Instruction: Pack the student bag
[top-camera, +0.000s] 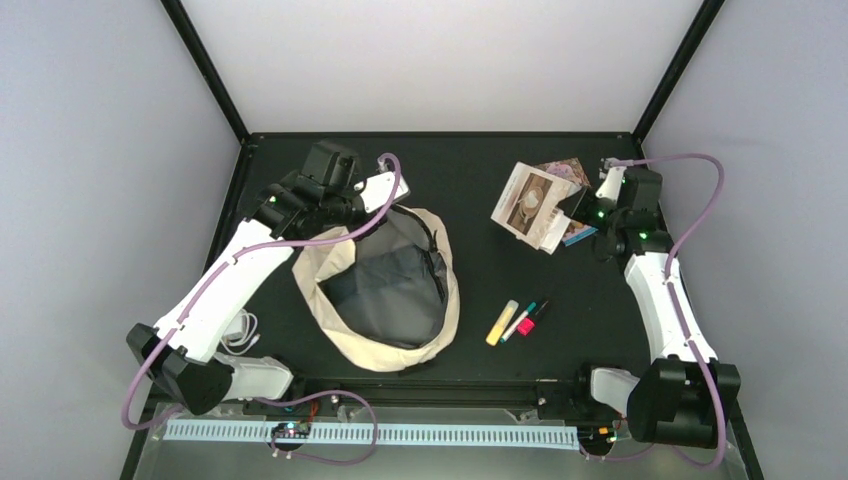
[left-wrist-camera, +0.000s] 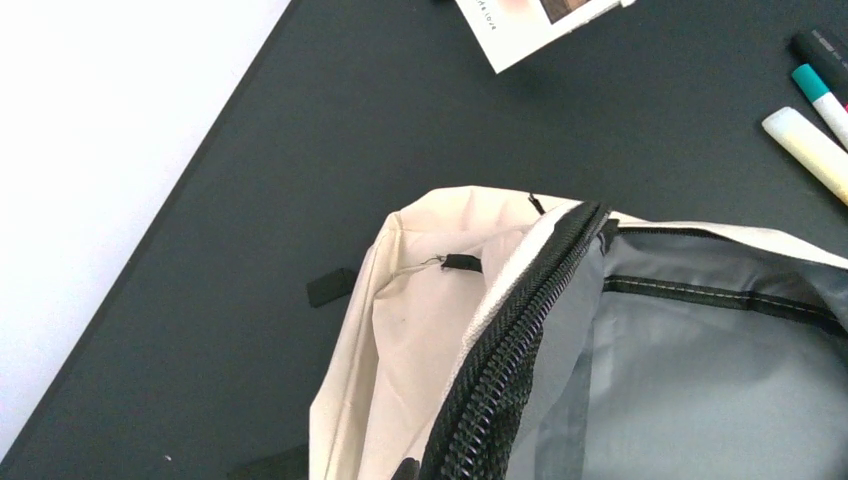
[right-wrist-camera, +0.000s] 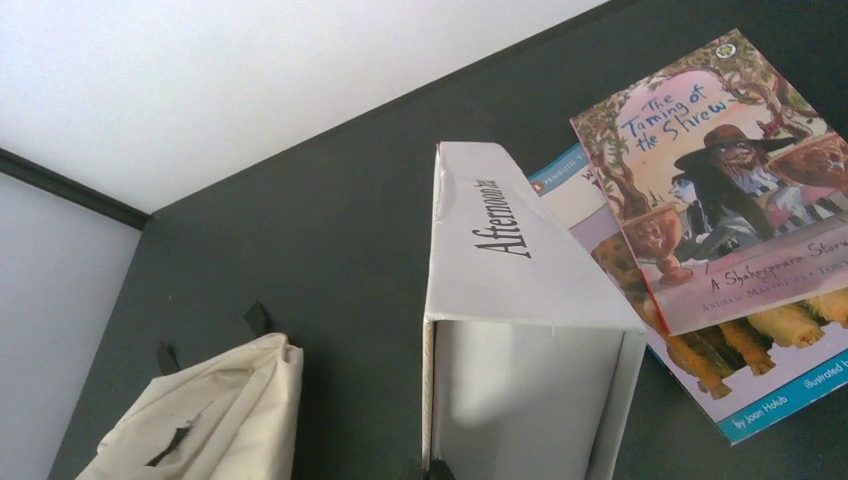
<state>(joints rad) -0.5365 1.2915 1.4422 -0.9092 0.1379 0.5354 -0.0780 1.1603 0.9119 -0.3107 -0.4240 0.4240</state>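
Two grippers were in use, both with fingers clenched. The left gripper (top-camera: 384, 198) pinched the far rim of the student bag (top-camera: 385, 290) at the zipper (left-wrist-camera: 520, 340). This held the mouth agape with the grey lining showing. The bag lay on the left half of the table (top-camera: 480, 170). The right gripper (top-camera: 568, 226) was clamped on the white book (top-camera: 527, 205) at far right. The book was tilted up off two other books and stood well apart from the bag.

Step judged: carry the white book to the bag mouth.
- Hold the left pinch raised and taut so the opening does not collapse.
- Swing the book slowly, since a grip at one edge may let it pivot.
- Pass behind the markers (top-camera: 518, 320).
- Enter narrow edge first, onto the lining and clear of the zipper teeth.
- Release only once the book is supported inside.

Writing read:
- White book spine: "Afternoon", remainder cut off.
- Top paperback (right-wrist-camera: 720, 170): "The Taming of the Shrew", "A Shakespeare Story".
- Lower paperback (right-wrist-camera: 770, 385): "Penguin", "Joan Holub", "illustrated".
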